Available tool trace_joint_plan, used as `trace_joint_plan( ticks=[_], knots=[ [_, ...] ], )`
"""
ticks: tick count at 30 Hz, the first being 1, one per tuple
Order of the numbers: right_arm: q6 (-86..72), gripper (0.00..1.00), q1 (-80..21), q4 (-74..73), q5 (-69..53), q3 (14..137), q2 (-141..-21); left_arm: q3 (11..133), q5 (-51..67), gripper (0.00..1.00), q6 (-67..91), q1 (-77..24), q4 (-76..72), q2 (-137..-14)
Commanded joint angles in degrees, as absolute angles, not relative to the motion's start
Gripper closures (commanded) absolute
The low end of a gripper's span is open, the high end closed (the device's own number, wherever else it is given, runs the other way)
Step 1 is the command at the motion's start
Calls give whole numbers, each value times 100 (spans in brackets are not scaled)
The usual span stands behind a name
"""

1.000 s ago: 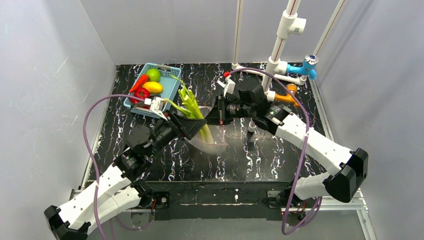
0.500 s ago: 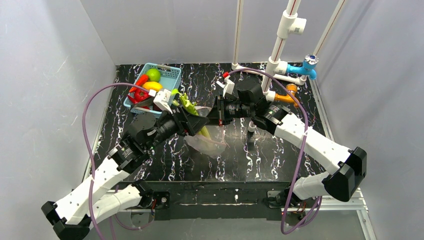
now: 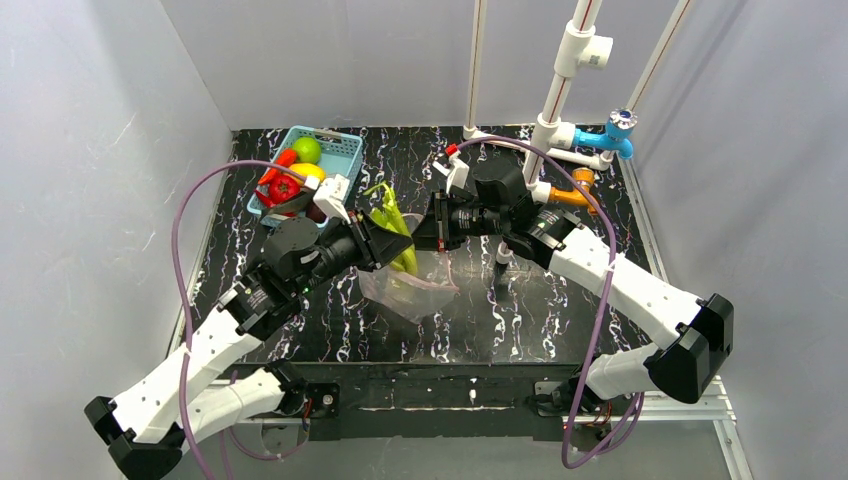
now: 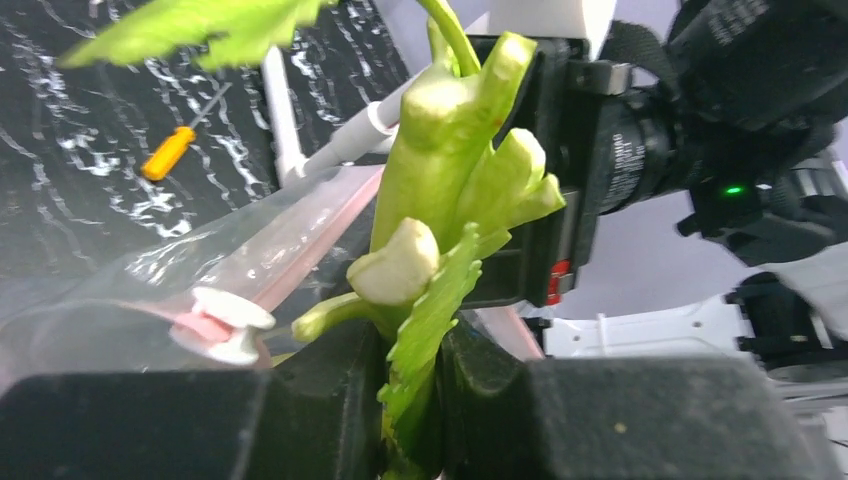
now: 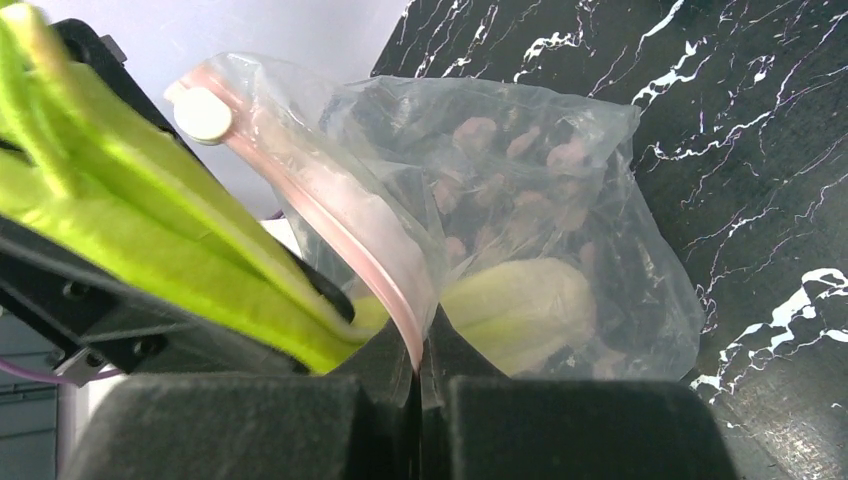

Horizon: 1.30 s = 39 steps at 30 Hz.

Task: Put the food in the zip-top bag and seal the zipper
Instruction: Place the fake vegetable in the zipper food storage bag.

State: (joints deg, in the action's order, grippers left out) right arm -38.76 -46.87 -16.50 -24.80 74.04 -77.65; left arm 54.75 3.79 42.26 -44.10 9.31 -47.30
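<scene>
My left gripper is shut on the green celery, its jaws clamped on the leaves. The celery's pale end sits inside the clear zip-top bag, its green tops sticking out of the mouth. My right gripper is shut on the bag's pink zipper strip, holding the mouth up and open. The white slider sits at the strip's end. The red pepper, red chili, yellow fruit and green fruit lie in the blue basket.
An orange tap sits at the back right by white pipes and a blue fitting. An orange-handled tool shows in the left wrist view. The basket stands at the back left. Grey walls close in the black marbled table.
My left gripper has closed on the celery. The right gripper has kept holding the bag's mouth in place.
</scene>
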Motion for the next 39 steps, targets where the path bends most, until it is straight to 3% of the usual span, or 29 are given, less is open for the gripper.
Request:
trace_joint_plan(
  ticks=[1, 4, 11, 15, 17, 20, 22, 27, 34, 39],
  knots=[
    [-3913, 99, -4651, -1396, -2534, 7374, -7688, 5163, 771, 95, 5225, -4430, -530, -4627],
    [-4036, 99, -4642, -1381, -2573, 7404, -7687, 4746, 669, 97, 5603, -4430, -1201, -4473],
    [-4240, 99, -4465, -1222, -2797, 7274, -7638, 4766, 97, 97, 5017, -4430, -54, -4231],
    [-4292, 99, -4439, -1161, -2862, 7307, -7699, 4418, 261, 92, 5442, -4438, -405, -4395],
    [-4300, 99, -4414, -1157, -2909, 7341, -7723, 4566, 266, 81, 5273, -4452, -44, -4517],
    [-4298, 99, -4369, -1165, -2948, 7356, -7726, 4874, 145, 47, 4880, -4466, 641, -4559],
    [-4267, 99, -4348, -1197, -2942, 7340, -7726, 5160, 85, 31, 4620, -4465, 1075, -4581],
    [-4164, 99, -4292, -1287, -2911, 7295, -7734, 5922, -178, 2, 4079, -4465, 2129, -4711],
    [-4106, 99, -4260, -1318, -2953, 7288, -7746, 7020, -649, 2, 3585, -4465, 3902, -4983],
    [-4109, 99, -4256, -1298, -3000, 7259, -7758, 7095, -768, 8, 3475, -4467, 3839, -4392]
  ],
)
